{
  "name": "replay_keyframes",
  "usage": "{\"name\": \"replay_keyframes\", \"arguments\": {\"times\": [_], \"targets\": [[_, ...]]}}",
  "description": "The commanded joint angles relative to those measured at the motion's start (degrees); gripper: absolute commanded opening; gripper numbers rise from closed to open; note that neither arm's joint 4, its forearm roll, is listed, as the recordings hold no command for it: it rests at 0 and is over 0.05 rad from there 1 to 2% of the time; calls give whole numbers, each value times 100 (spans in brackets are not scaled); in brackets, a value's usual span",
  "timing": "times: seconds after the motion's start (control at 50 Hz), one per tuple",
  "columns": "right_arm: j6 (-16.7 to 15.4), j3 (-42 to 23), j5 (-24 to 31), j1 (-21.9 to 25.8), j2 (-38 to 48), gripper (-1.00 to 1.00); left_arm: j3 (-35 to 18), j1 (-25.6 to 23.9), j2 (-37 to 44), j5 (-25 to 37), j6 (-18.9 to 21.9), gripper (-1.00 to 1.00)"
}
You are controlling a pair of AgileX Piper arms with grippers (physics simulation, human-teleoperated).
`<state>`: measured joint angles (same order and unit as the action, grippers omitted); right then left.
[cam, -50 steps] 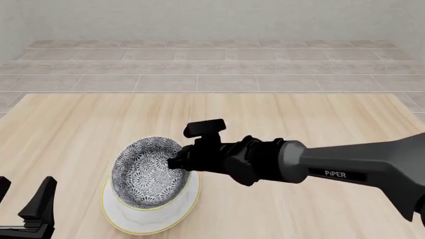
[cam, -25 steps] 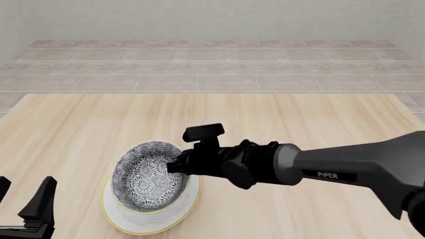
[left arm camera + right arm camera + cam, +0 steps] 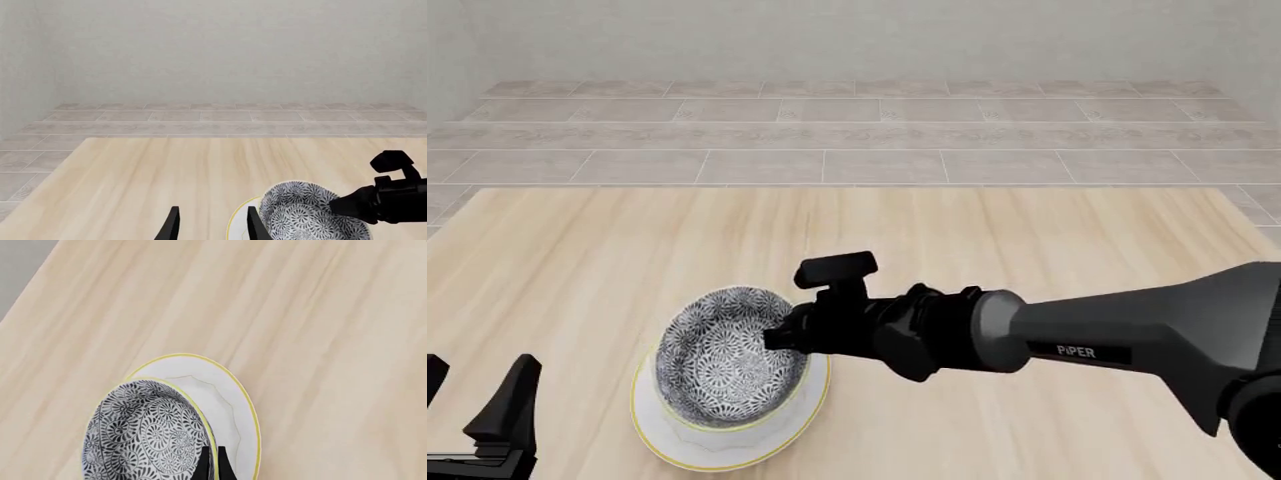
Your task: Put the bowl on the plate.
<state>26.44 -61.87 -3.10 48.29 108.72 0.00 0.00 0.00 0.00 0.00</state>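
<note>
The bowl [image 3: 727, 356] is round and deep. Its inside is covered with a dense dark-grey and white flower pattern, and a thin yellow line runs along the rim. It is over the plate [image 3: 810, 410], in the near left part of the worktop [image 3: 1028, 240], and it is tilted, with the opening turned a little toward the camera side. The pictures do not show clearly whether its base already touches the plate. The plate is plain white, flat and round, with a thin yellow-gold rim and a faint scalloped ring inside; it is a little wider than the bowl, so a white crescent shows on the near and right side of the bowl.

The right pincer [image 3: 785, 335] reaches in from the right and is clamped on the right edge of the bowl. In the right wrist view the two dark fingers [image 3: 204, 464] stand close together with the bowl's rim [image 3: 195, 412] between them, one inside and one outside the wall.

The left pincer [image 3: 474, 400] is at the near left corner of the front view, apart from the plate and the bowl, with its fingers spread and nothing between them. In the left wrist view its two fingertips [image 3: 172, 225] frame bare wood and the plate's edge [image 3: 235, 222].

The worktop is light wood. Behind it is a grey tiled floor [image 3: 854, 130] and a pale wall [image 3: 854, 40].
</note>
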Motion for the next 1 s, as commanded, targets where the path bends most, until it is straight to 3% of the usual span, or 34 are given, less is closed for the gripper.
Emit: {"name": "replay_keyframes", "arguments": {"times": [0.02, 1.0], "targets": [[27, -42, -13, -17, 12, -100, 0, 0, 0, 0, 0, 100], [88, 12, -125, 40, 19, -100, 0, 0, 0, 0, 0, 100]]}}
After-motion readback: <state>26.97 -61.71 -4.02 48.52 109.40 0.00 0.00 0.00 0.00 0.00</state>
